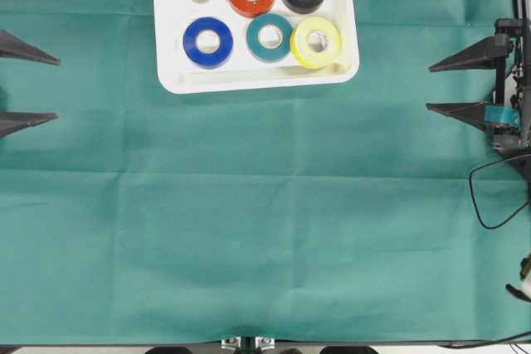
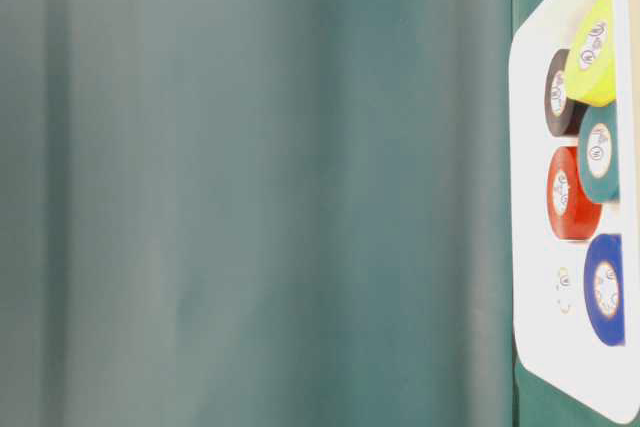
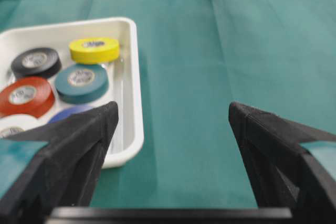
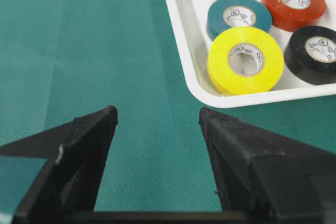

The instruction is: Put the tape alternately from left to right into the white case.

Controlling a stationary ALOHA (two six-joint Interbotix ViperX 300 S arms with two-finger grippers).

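At the left edge the left gripper (image 1: pixel 56 89) hangs with jaws apart, holding nothing. The white case (image 1: pixel 343 70) holds all six tape rolls (image 1: pixel 270 37) in two rows. At the right, the right gripper (image 1: pixel 428 87) gapes empty.

Six tape rolls (image 1: pixel 270 37), one white case (image 1: pixel 170 79), two tools: left tool (image 1: pixel 51 89), right tool (image 1: pixel 431 87)

No readable text; small printed marks on pale cores of tape rolls (image 4: pixel 245 60), too blurred for me.
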